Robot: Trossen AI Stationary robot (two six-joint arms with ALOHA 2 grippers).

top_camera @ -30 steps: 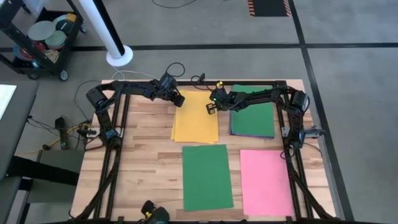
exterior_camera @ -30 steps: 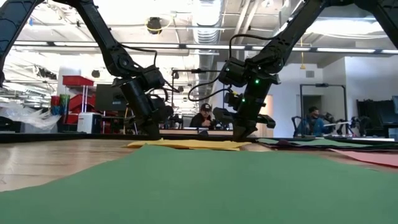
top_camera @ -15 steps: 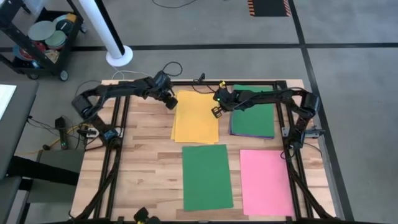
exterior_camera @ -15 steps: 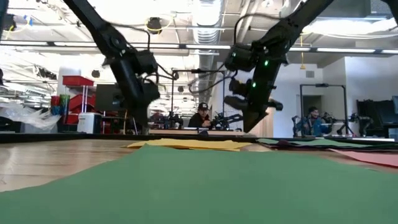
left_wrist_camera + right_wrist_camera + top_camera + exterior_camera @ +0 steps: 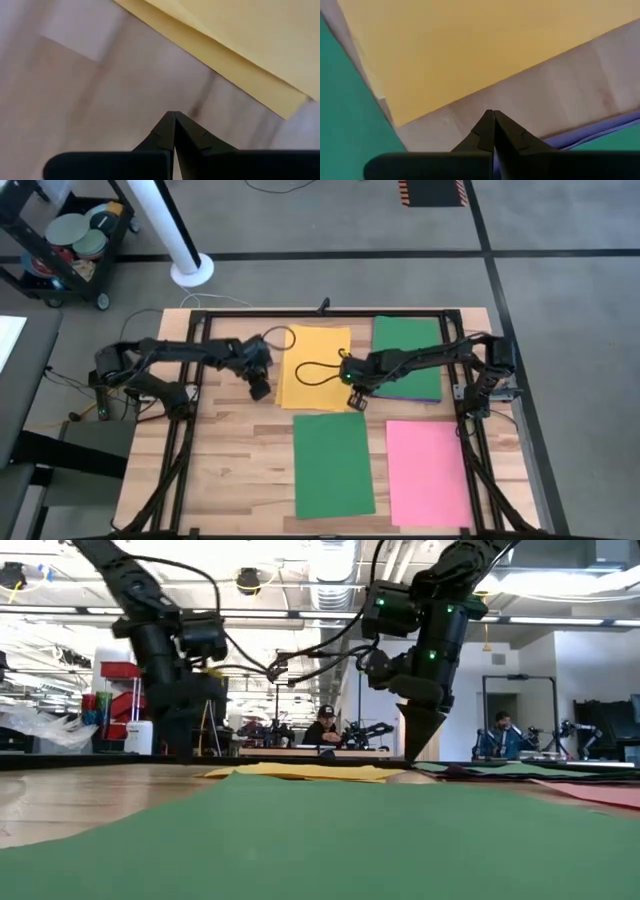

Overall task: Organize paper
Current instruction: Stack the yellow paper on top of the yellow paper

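grippers, left (image 5: 259,391) and right (image 5: 357,401), closed, flank yellow paper (image 5: 318,352).

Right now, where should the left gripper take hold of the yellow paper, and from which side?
Judging by the pose, its near left corner: the sheets there are fanned, so an edge sticks out over bare wood. Come in low from the left, where the shut left gripper hangs beside that edge. The right gripper, also shut, is at the opposite near corner.

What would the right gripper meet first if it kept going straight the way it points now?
Probably bare table, in the strip between the yellow paper and the stacked green paper. The shut right gripper aims at wood just short of the yellow edge; depth is unclear.
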